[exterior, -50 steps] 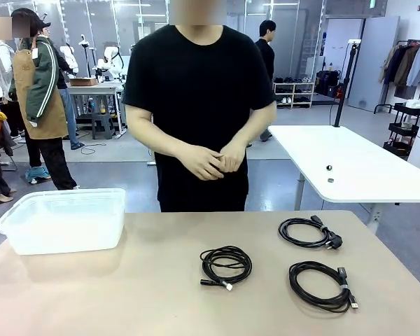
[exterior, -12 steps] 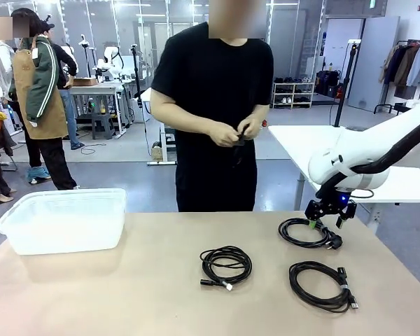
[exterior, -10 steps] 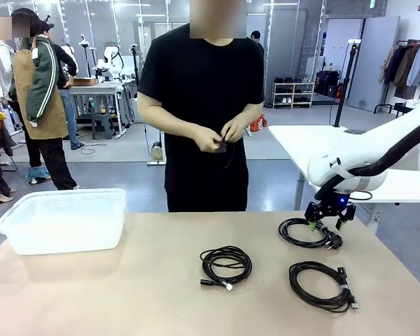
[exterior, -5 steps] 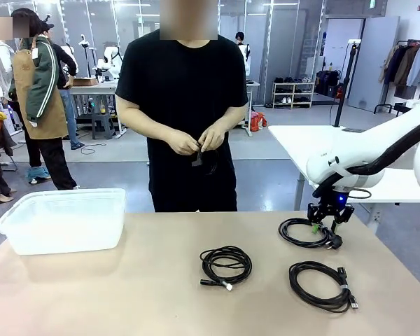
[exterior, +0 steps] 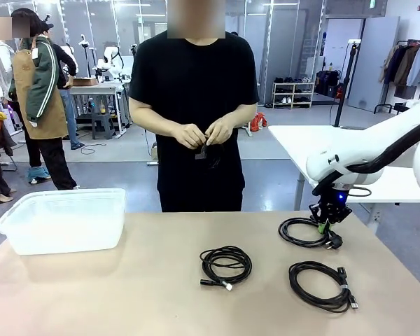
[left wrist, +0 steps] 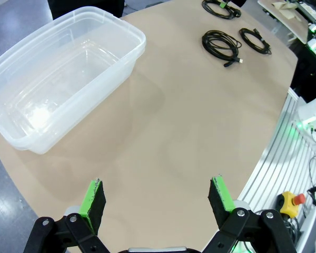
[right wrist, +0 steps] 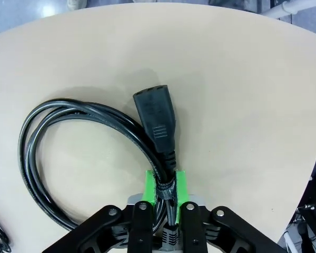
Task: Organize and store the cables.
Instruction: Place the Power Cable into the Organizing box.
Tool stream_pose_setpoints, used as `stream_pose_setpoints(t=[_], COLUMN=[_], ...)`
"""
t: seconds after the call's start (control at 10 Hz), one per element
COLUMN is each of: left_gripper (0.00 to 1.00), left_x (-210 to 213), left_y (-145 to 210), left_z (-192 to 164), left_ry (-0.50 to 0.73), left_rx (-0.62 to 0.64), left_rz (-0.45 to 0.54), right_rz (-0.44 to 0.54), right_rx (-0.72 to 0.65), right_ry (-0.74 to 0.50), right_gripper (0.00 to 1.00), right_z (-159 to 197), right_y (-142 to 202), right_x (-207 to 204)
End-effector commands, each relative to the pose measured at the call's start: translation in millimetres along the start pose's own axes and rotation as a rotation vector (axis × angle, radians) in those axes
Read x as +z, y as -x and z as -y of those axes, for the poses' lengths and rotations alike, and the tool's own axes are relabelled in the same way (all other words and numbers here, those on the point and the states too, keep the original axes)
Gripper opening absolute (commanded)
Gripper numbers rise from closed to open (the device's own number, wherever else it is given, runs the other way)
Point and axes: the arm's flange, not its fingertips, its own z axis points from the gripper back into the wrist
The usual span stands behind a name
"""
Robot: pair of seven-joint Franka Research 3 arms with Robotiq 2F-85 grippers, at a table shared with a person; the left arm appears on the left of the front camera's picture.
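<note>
**A:** Left of frame?

**B:** Front view, lower left: a clear plastic bin (exterior: 63, 234) sits on the tan table (exterior: 126, 294). In the left wrist view the left gripper (left wrist: 157, 196) hangs above bare tabletop with its green pads (left wrist: 93, 196) spread wide apart. The bin (left wrist: 138, 38) is in the upper left of that view.

**A:** Centre?

**B:** A person stands behind the table's far edge. The person's hands (exterior: 190, 135) are together at waist height, pinching a small dark item (exterior: 204, 150); I cannot tell what it is. Below them, mid-table, the middle cable (exterior: 226, 264) lies flat as a round black coil, with a pale plug end toward the bottom of the frame.

**A:** Right?

**B:** Two more coils. The far right cable (exterior: 304, 232) is near the far edge. The near right cable (exterior: 320, 285) lies flat below it, apart from it, with a band on it. The right gripper (exterior: 327, 222) is down at the right side of the far right cable. In the right wrist view the right gripper (right wrist: 166, 184) has its pads closed on the cord where a band wraps it, just behind the black plug (right wrist: 157, 118). The loop curves off to the left of that view, on the table.
</note>
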Motion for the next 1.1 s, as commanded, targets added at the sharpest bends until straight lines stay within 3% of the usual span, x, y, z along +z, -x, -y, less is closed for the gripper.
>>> stream_pose_setpoints(t=[0.0,0.7,1.0], left_gripper=[1.0,1.0,1.0], left_x=[1,1,1], left_y=[1,1,1], left_z=[-1,-1,-1], left_ry=[0.01,0.01,0.01], left_rx=[-0.013,-0.013,-0.013], left_rz=[0.001,0.001,0.001], right_rz=[-0.014,0.008,0.037], right_rx=[-0.035,0.012,0.025], right_ry=[0.029,0.039,0.011], right_gripper=[0.0,0.0,0.0], right_z=[-6,-31,-48], right_y=[-9,19,39], right_x=[6,97,116])
